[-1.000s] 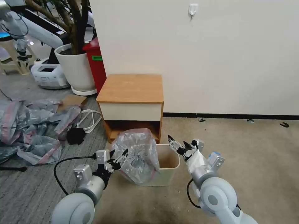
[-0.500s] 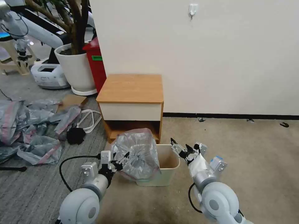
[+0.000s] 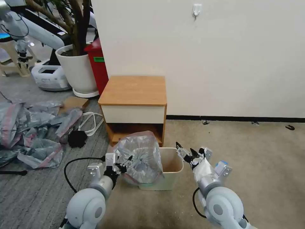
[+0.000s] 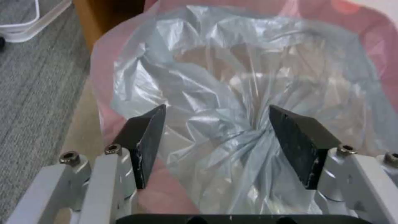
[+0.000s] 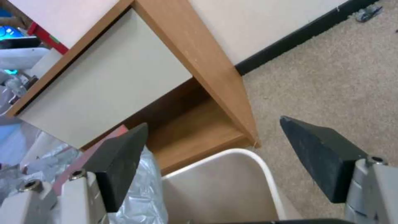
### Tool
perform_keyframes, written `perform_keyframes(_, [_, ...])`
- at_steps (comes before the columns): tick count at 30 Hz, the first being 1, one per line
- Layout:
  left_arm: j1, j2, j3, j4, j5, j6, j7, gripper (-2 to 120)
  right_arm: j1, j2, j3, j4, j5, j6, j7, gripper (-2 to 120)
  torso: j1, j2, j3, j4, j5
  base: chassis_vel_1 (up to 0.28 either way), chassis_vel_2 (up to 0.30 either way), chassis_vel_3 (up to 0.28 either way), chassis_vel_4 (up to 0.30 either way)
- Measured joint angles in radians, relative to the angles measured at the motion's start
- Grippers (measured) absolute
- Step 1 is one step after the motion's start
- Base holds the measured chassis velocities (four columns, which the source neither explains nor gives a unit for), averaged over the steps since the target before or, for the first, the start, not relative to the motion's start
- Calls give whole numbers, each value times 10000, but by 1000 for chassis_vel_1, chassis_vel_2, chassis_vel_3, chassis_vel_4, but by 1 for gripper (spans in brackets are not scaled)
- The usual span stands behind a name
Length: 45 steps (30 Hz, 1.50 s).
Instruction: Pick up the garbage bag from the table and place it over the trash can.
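Observation:
The garbage bag (image 3: pixel 141 157), grey and crinkly with a pink band, sits puffed up over the left half of the cream trash can (image 3: pixel 174 163). The can stands on the carpet in front of the wooden table (image 3: pixel 133 89). My left gripper (image 3: pixel 122 163) is open at the bag's left side. In the left wrist view, its fingers (image 4: pixel 145 146) stand wide apart with the bag (image 4: pixel 232 93) bulging between and beyond them. My right gripper (image 3: pixel 188 152) is open just right of the can. In the right wrist view, the can's rim (image 5: pixel 253 157), the bag (image 5: pixel 141 199) and the table (image 5: pixel 108 81) lie beyond it.
A heap of grey-pink bags (image 3: pixel 31 133) lies on the floor at the left, with a white cable (image 3: pixel 90 122) and a black lump (image 3: pixel 77 138) beside it. A white plant pot (image 3: pixel 77 68) and a red bin (image 3: pixel 97 63) stand left of the table. Open carpet stretches to the right.
Both arms have moved down a little, and both grippers stay open. The bag has stayed at about the same height over the can.

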State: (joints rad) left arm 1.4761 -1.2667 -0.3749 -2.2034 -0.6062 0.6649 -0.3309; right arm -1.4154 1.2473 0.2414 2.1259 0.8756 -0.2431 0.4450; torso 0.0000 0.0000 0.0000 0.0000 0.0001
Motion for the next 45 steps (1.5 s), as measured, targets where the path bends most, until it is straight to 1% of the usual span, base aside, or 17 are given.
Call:
perform_keyframes(2, [-63,-97,77,69,0,181,-216,64,-7,-1,1,-53,0,34,-2,84,0,0,0,0,0,0,0,0,0])
perform_keyframes(8, [-210,-211,215,244,0,414,-529,57,-52,-28,36,-113,1,81,-5,80,0,0,0,0,0,0,0,0,0])
perform_keyframes(16, [-592,-242,532,716,-5,470,-691,57,-65,-29,76,-169,8,94,-13,79,0,0,0,0,0,0,0,0,0])
perform_keyframes(30, [-1090,-266,861,1128,-290,712,-1156,57,-6,3,155,-367,13,154,-22,76,0,0,0,0,0,0,0,0,0])
perform_keyframes(35, [-1296,-271,983,1248,-481,718,-1385,56,7,16,179,-502,13,208,-23,74,0,-1,0,0,0,0,0,0,0])
perform_keyframes(38, [-1474,-261,1128,1370,-654,718,-1672,56,66,-23,206,-587,19,246,-23,72,0,-1,0,0,0,0,0,0,0])
perform_keyframes(41, [-1564,-256,1231,1447,-792,718,-1923,54,126,-39,212,-630,30,250,-24,70,0,-1,0,0,0,0,0,0,0])
perform_keyframes(45, [-1615,-218,1318,1510,-937,718,-2099,51,172,-47,213,-702,35,258,-24,69,0,0,1,0,-1,0,0,0,0])
